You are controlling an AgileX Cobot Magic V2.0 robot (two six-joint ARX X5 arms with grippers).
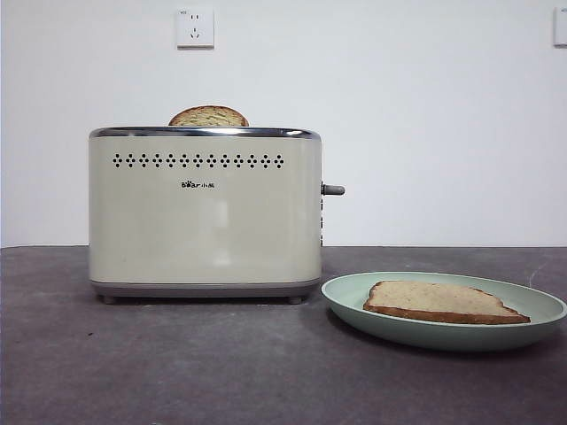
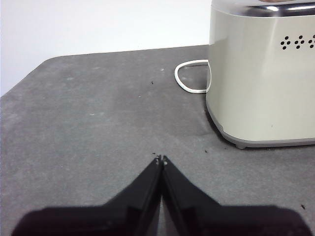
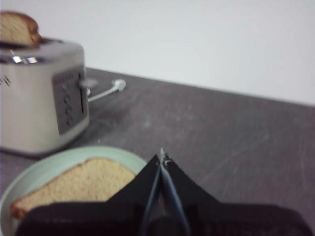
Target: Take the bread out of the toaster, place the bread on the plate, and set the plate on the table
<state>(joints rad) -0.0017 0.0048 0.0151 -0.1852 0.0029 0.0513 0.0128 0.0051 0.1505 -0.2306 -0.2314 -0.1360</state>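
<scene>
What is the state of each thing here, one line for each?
bread: upright in toaster slot, top showing.
toaster: standing on table, cord lying loose.
plate: on table, holding second slice lying flat.
left gripper: shut, holding nothing.
right gripper: shut, holding nothing, near plate.

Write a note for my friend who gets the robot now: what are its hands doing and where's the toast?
Left gripper: shut, empty, over bare table beside the toaster.
Right gripper: shut, empty, by the plate.
One bread slice pokes out of the toaster. A second slice lies flat on the plate, which sits on the table.
Left: nothing.
</scene>
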